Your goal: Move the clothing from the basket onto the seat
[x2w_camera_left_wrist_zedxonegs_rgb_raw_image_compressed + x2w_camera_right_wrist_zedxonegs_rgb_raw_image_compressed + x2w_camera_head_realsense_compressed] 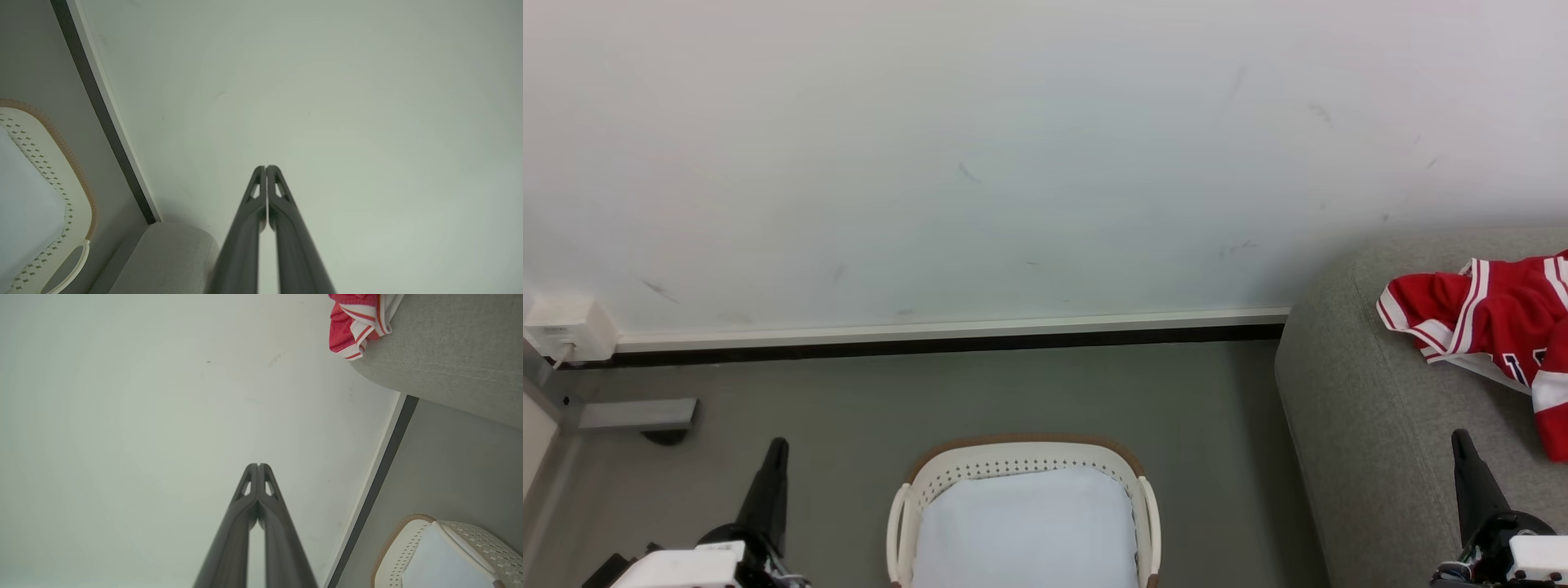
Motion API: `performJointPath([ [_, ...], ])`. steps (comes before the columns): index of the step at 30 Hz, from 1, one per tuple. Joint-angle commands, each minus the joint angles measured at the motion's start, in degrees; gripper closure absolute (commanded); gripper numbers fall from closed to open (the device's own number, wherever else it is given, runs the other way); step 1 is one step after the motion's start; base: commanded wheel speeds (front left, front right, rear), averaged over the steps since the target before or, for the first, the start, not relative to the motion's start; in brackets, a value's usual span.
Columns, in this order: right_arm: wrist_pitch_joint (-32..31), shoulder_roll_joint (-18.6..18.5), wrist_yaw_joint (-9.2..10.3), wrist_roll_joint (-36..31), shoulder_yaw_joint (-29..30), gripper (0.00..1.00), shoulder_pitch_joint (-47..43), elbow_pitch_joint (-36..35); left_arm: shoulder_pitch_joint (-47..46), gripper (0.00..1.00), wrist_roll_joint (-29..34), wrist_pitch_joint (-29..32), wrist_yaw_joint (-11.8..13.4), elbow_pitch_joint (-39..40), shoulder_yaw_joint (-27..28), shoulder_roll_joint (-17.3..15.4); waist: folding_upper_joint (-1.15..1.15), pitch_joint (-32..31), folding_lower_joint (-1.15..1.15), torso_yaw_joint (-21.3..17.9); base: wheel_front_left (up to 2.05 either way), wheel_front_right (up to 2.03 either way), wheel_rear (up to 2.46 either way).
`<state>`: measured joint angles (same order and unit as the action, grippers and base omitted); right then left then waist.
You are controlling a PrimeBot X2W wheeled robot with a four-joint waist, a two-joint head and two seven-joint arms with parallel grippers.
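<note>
Far left, a pale box sits on the wall just above the skirting, and a grey bracket juts out below it over the floor. Next along, the left gripper hangs low at the lower left, fingers pointing up at the wall. Its wrist view shows the jaws clenched tip to tip, with nothing between them. It is well apart from the basket.

In the centre, the basket stands on the floor just short of the skirting, brown band on its far edge, handles at the sides, the white liner spread inside it.

To the right, the grey sofa rises with its rounded end close beside the basket, not touching it from what I can see. And there is the clothing: a red jersey with white striped trim lies crumpled on the sofa, running off the right edge.

Far right, the right gripper hangs over the sofa, below the jersey and clear of it. Its wrist view shows the jaws pressed together on nothing, aimed at bare wall.
</note>
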<state>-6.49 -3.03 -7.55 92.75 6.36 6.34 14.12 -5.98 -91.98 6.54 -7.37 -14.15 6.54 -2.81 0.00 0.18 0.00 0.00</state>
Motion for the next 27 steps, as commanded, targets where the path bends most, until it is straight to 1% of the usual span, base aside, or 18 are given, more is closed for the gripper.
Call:
performJointPath([
  [1,-0.04,0.10,0.12,-0.38,0.26,1.00,-0.33,-0.25,-0.44,1.00,-0.78,0.21,-0.28,0.20,0.10,-0.11,0.00,0.00,0.00,0.00,0.00,0.00,0.00],
  [27,-0.13,0.13,0.12,-0.48,0.33,1.00,-0.32,-0.24,-0.44,1.00,-0.79,0.21,-0.28,0.21,0.09,-0.11,0.00,0.00,0.00,0.00,0.00,0.00,0.00],
])
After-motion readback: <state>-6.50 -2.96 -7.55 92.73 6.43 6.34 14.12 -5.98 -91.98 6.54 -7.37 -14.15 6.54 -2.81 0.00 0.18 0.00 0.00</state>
